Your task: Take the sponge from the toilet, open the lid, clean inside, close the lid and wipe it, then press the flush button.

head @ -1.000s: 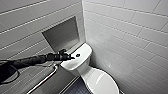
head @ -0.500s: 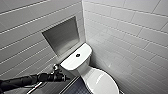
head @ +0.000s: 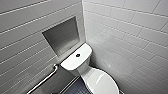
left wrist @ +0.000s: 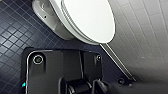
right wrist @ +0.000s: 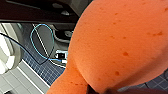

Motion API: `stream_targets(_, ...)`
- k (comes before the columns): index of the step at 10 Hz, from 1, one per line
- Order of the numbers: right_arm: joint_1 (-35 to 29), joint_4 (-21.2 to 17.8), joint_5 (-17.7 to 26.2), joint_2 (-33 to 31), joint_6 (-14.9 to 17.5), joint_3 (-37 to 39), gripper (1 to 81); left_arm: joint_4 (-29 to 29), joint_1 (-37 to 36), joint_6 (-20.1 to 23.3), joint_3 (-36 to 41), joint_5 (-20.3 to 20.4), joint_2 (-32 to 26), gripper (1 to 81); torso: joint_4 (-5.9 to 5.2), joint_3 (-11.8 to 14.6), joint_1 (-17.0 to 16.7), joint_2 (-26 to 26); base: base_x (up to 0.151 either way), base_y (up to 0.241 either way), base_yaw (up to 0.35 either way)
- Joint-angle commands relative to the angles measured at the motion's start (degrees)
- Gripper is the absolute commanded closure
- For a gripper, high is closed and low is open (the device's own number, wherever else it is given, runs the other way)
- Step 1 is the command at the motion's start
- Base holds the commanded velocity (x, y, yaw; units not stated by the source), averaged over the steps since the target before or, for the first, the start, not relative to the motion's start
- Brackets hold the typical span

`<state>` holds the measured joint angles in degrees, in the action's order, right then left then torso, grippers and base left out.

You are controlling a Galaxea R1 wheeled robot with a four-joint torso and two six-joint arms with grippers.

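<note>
The white toilet stands in the corner of the tiled walls. Its lid is down over the bowl. The small round dark flush button sits in the middle of the flat tank top. In the left wrist view the closed lid lies a little ahead of my left arm, above the dark tiled floor; that gripper is shut and holds nothing. The red-orange sponge sits large and very close in the right wrist view, with my right gripper shut on it.
A recessed niche is set in the wall behind the tank. A metal grab rail runs along the wall left of the toilet. Dark blue small-tiled floor surrounds the bowl's base. A blue cable loops near the robot's base.
My left arm, which reached across to the tank top a second ago, has dropped down and left, out of the head view. The toilet and its lid have not moved.
</note>
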<state>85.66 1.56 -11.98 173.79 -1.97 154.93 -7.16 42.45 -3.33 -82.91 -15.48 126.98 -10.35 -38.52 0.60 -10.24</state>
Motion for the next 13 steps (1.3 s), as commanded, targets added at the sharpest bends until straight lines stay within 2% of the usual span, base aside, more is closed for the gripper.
stream_targets(1,1.2,0.6,4.4,0.6,0.0,-0.5,81.1,11.1,11.0,0.2,-8.9,1.7,7.3,81.1,0.0,0.0,0.0,0.0,0.0,0.0,0.0)
stream_targets(3,1.5,0.6,4.4,0.6,0.0,-0.5,81.1,14.1,17.9,0.2,-16.7,6.9,11.7,81.1,0.0,0.0,0.0,0.0,0.0,0.0,0.0)
stream_targets(4,1.3,0.8,4.4,0.6,0.0,-0.4,81.1,14.6,20.9,0.2,-20.5,8.0,14.1,81.1,0.0,0.0,0.0,0.0,0.0,0.0,0.0)
stream_targets(9,1.3,1.0,4.4,1.1,0.0,-0.4,81.1,15.6,31.0,0.2,-44.6,8.0,29.8,81.1,0.0,0.0,0.0,0.0,0.0,0.0,0.0)
stream_targets(11,1.3,0.7,4.5,1.1,-0.1,-0.4,81.1,15.6,33.1,0.3,-56.2,8.0,37.3,81.1,0.0,0.0,-0.1,0.0,0.0,0.0,0.0)
stream_targets(13,1.7,0.6,4.6,1.2,-0.1,-0.6,81.1,15.6,34.1,0.2,-64.4,8.0,42.1,81.1,0.0,0.0,-0.1,0.0,0.0,0.0,0.0)
